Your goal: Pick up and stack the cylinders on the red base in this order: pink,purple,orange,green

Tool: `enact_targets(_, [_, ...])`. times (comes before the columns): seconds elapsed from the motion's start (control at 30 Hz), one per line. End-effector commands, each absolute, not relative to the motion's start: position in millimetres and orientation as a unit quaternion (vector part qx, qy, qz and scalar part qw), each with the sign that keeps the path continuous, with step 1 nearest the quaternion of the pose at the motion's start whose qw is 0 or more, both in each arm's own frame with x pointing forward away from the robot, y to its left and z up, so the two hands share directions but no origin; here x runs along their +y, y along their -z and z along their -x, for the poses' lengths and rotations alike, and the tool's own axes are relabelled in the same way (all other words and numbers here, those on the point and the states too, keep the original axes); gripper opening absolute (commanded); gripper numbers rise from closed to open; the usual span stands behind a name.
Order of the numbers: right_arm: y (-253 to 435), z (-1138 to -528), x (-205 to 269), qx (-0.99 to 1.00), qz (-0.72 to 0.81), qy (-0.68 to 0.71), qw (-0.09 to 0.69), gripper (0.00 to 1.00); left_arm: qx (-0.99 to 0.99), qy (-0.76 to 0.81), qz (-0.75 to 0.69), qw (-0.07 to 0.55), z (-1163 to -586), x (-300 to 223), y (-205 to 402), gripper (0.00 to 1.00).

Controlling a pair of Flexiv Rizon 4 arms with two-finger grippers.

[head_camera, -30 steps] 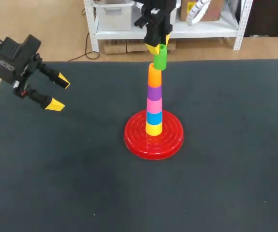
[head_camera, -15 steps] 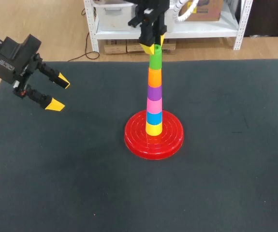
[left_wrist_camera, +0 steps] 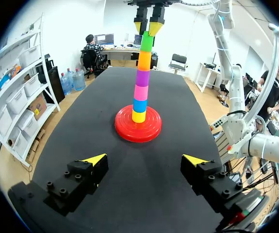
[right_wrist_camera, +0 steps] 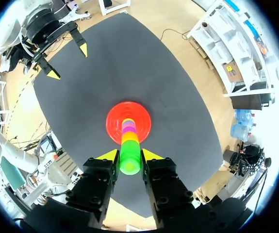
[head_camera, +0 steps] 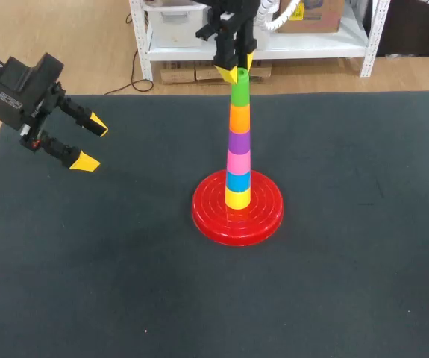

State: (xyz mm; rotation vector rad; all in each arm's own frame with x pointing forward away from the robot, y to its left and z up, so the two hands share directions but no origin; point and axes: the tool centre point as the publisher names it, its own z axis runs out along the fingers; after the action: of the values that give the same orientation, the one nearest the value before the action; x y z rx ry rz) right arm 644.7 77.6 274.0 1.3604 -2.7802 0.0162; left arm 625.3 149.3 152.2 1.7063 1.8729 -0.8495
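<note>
Right gripper [head_camera: 236, 73] is pinching the green cylinder [head_camera: 239, 91] near its top. The cylinder looks set on the orange cylinder [head_camera: 239, 118], at the top of the tower on the red base [head_camera: 236, 212] near mid-table, while the left gripper [head_camera: 92, 143] is spread wide and empty by the table's left edge. Risk: the tower is tall and narrow, so if green isn't fully seated or a finger drags sideways on release, it could pop off or tip the whole stack.
</note>
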Motion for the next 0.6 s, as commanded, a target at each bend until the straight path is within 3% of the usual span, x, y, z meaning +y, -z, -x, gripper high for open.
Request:
enact_targets(0.03, [-271.3,-647.2,77.6,-0.899,-0.437,0.004,0.033,0.00,0.681,0.309,-0.621,0.234,-624.7,149.5,-151.2,1.00])
enact_targets(0.47, [-254.9,-642.3,76.9,-0.900,-0.432,0.012,0.055,0.00,0.681,0.309,-0.621,0.234,-624.7,149.5,-151.2,1.00])
enact_targets(0.5, [-261.0,-643.4,77.4,-0.901,-0.430,0.009,0.052,0.07,0.681,0.309,-0.621,0.234,-624.7,149.5,-151.2,1.00])
enact_targets(0.53, [-266.8,-644.3,77.2,-0.904,-0.425,0.005,0.049,0.41,0.681,0.309,-0.621,0.234,-624.7,149.5,-151.2,1.00])
enact_targets(0.57, [-272.8,-645.2,76.8,-0.905,-0.423,0.006,0.042,0.96,0.681,0.309,-0.621,0.234,-624.7,149.5,-151.2,1.00])
enact_targets(0.6, [-278.9,-645.5,76.4,-0.905,-0.423,0.010,0.036,1.00,0.681,0.309,-0.621,0.234,-624.7,149.5,-151.2,1.00])
